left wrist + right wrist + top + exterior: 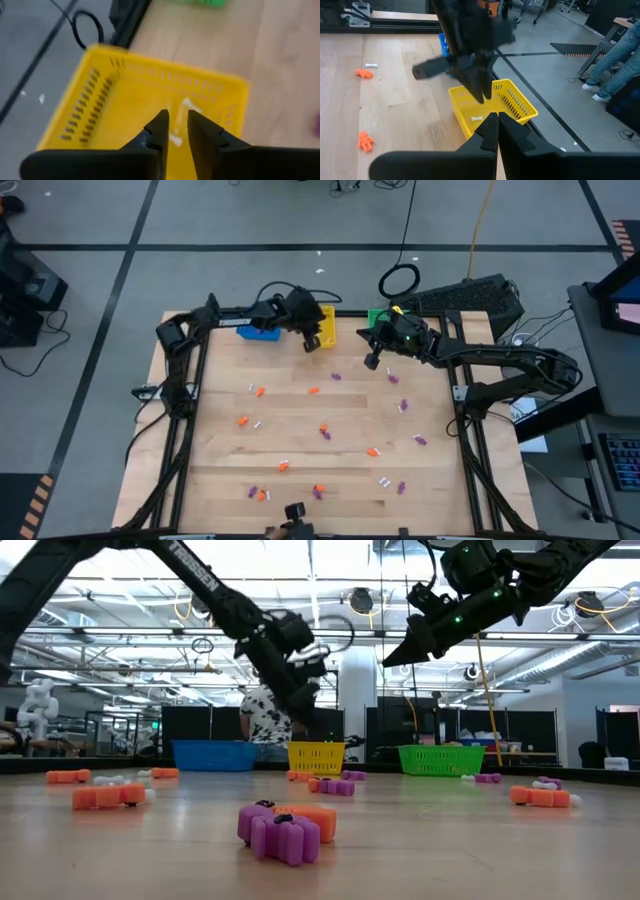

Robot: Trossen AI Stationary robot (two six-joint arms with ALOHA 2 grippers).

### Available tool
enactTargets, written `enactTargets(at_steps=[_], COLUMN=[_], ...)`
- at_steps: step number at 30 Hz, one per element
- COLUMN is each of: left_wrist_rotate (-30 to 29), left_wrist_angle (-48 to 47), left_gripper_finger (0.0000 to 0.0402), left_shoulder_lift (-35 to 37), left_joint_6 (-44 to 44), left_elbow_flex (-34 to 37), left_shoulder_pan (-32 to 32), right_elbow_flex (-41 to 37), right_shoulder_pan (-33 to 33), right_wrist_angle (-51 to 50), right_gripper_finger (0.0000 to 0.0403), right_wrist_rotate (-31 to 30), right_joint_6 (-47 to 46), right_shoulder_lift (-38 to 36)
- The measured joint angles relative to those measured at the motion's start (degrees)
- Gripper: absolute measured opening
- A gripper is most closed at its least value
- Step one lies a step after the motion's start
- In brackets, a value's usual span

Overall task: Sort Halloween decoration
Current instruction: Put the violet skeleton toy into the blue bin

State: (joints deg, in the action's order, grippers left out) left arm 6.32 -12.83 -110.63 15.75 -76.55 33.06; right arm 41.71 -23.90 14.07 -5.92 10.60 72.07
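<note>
Wooden table, three baskets along far edge. Left gripper over yellow basket, fingers narrowly parted, empty; one white trinket lying inside. Right gripper shut, empty, near green basket. Halloween decoration mostly unsorted, scattered across tabletop.

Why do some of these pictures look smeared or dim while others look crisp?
In the left wrist view the yellow basket is smeared by motion, while the left tool stays crisp. In the right wrist view the left arm over the basket is blurred. In the low view bright ceiling lights glare behind dark arms; the purple trinket up close looks soft. The high view is evenly lit.
</note>
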Motion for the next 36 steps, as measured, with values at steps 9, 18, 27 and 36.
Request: enactTargets(at_steps=[9, 18, 27, 36], left_wrist_rotate=[-0.36, 5.87, 12.30, 13.15], left_wrist_angle=[8.03, 12.53, 5.27, 6.90], left_gripper_finger=[0.0005, 0.0004, 0.0004, 0.0036], left_shoulder_lift=[10.22, 10.75, 9.44, 7.22], left_joint_6=[-1.73, 1.07, 1.15, 1.52], left_elbow_flex=[7.82, 15.17, 15.17, 15.07], left_shoulder_pan=[-5.12, -13.69, -23.28, -33.42], right_elbow_flex=[0.02, 0.01, 0.01, 0.00], right_shoulder_pan=[0.07, 2.37, 2.64, 2.64], right_wrist_angle=[-2.06, -1.42, -1.47, -1.91], right_gripper_finger=[0.0000, 0.0000, 0.0000, 0.0000], right_wrist_rotate=[0.01, 0.02, 0.01, 0.01], right_joint_6=[-1.67, -1.96, -2.00, -1.96], right_shoulder_lift=[0.00, 0.17, 0.17, 0.17])
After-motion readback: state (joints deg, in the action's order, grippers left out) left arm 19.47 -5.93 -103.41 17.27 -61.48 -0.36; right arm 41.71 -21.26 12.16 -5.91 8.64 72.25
